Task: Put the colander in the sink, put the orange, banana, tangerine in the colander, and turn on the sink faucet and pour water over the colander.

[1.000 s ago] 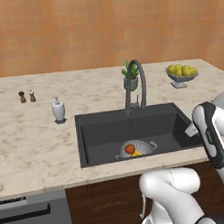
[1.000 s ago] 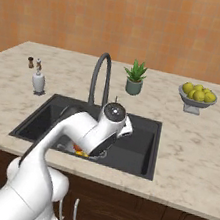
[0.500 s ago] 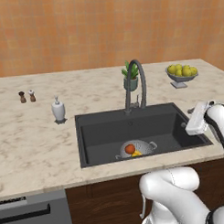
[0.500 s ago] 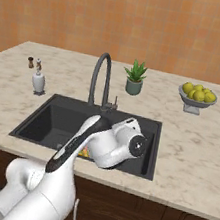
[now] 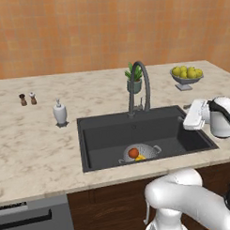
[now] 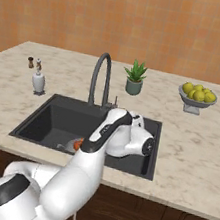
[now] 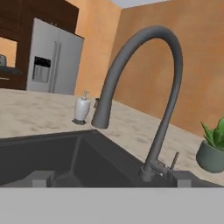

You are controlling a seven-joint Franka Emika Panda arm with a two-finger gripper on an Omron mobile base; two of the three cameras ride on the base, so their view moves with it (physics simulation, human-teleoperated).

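Colander [image 5: 139, 154] sits in sink [image 5: 103, 136], front-centre of basin, w/ an orange-red fruit and a bit of yellow fruit inside. Faucet [image 5: 138, 86] stands at sink's back edge, spout arched over basin, no water running. Gripper [image 7: 111, 179] hangs over sink's right side, facing the faucet, fingers spread fully wide, holding nothing. Soap bottle [image 5: 60, 112] on counter left of sink; plant [image 6: 135, 77] behind faucet; fruit bowl [image 6: 198, 97] far right.

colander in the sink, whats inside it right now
In the colander, sitting in the sink, an orange-red round fruit and a bit of yellow beside it, probably the banana. Any third fruit can't be made out; in the right base view the arm covers most of it.
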